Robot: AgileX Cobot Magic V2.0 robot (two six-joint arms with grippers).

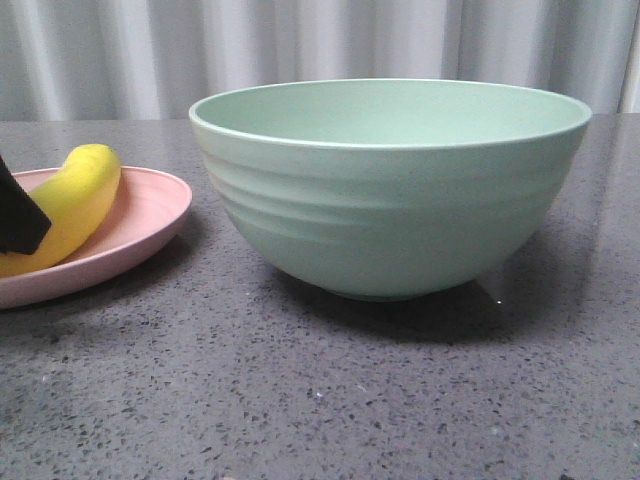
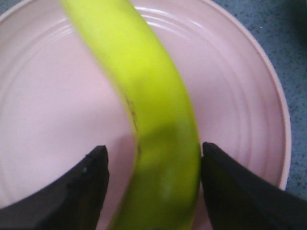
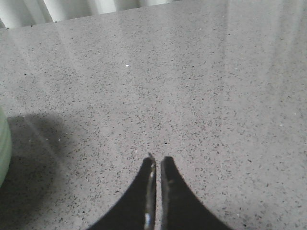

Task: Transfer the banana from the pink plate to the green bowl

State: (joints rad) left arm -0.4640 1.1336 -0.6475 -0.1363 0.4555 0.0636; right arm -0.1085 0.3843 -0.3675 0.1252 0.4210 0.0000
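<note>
The yellow banana (image 1: 80, 195) lies on the pink plate (image 1: 140, 230) at the left of the table. The big green bowl (image 1: 390, 210) stands empty to the plate's right. My left gripper (image 2: 152, 151) is open with its jaws on either side of the banana (image 2: 153, 96) over the plate (image 2: 48, 96). One finger touches the banana's side, and the other stands a little apart from it. In the front view only one black finger (image 1: 18, 222) shows at the left edge. My right gripper (image 3: 157, 160) is shut and empty above the bare table.
The dark grey speckled tabletop (image 1: 320, 400) runs under everything. A pale curtain (image 1: 320, 40) hangs behind. An edge of the green bowl (image 3: 2, 143) shows in the right wrist view, beside its shadow.
</note>
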